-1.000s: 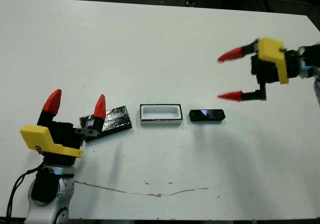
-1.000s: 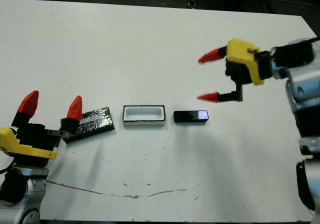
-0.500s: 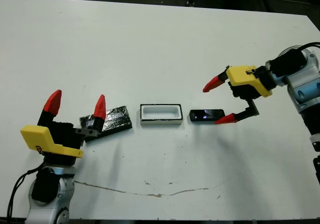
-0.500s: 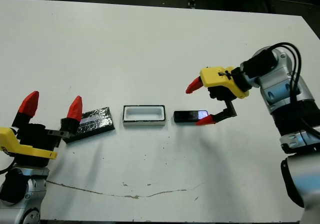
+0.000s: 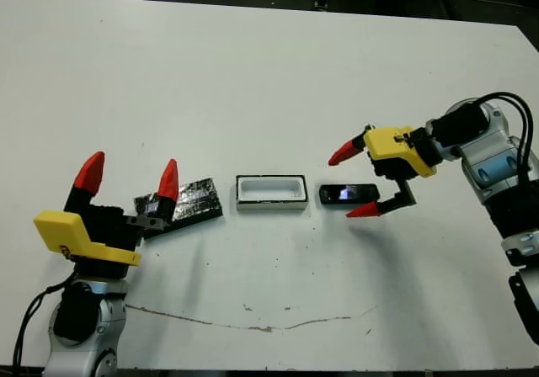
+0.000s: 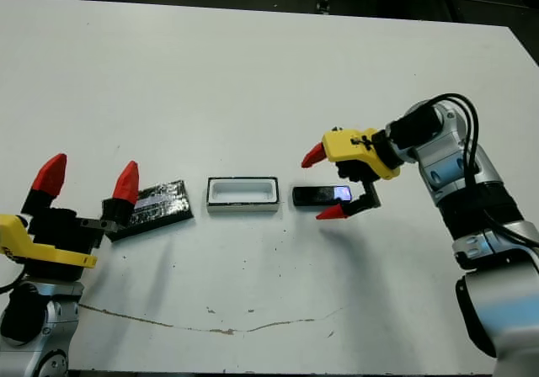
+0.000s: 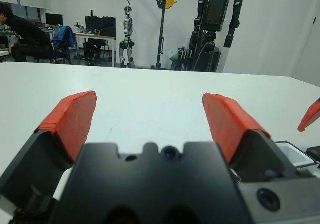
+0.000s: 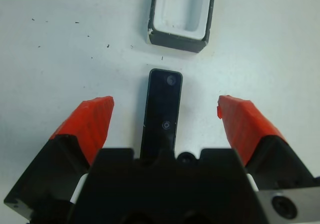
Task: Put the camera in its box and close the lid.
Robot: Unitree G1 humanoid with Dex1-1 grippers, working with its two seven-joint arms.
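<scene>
Since a moment ago, the right gripper has been dropping in from high over the table and is now straddling the camera, its fingers spread wide on either side and apparently not touching it (contact is hard to judge). That camera is lying flat just right of the box, which is sitting open. Further left, the lid is lying partly behind the left gripper, whose fingers are also standing apart, holding nothing.

White table w/ scuffs; bkgd: white walls, desks w/ monitors, seated person.
</scene>
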